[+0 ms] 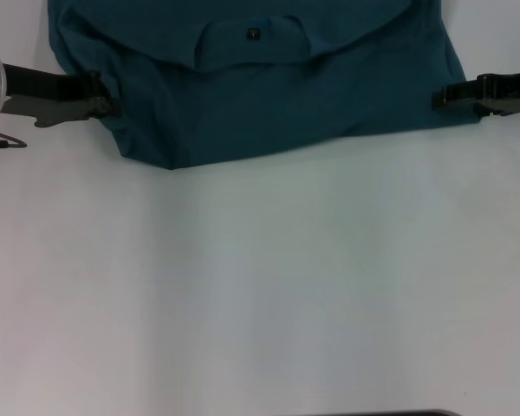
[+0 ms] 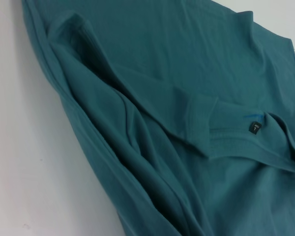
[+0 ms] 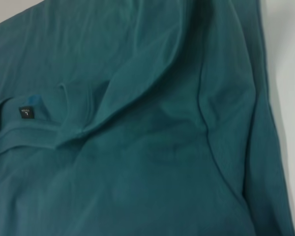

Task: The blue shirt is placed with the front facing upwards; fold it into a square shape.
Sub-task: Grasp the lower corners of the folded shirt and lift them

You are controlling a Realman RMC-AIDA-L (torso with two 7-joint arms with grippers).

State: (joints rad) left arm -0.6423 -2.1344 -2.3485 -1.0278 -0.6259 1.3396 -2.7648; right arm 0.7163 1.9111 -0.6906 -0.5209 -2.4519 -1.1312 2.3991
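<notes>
A blue shirt (image 1: 269,95), already partly folded, lies at twelve o'clock on the white counter (image 1: 269,295). It looks soft, light and floppy. Left gripper (image 1: 100,106) at nine o'clock and right gripper (image 1: 446,97) at three o'clock touch its side edges, good places to grasp; the right jaws are open, and whether the shut left jaws pinch cloth cannot be told.

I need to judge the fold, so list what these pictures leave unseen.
- Blue shirt: its far part is cut off by the head view's top edge, so its outline is unknown.
- Chest lettering: not visible in any view.
- Neck label: print too small to read.
- Left claw and right claw: tips at the shirt's edges; left grip unclear, right claw open.
</notes>
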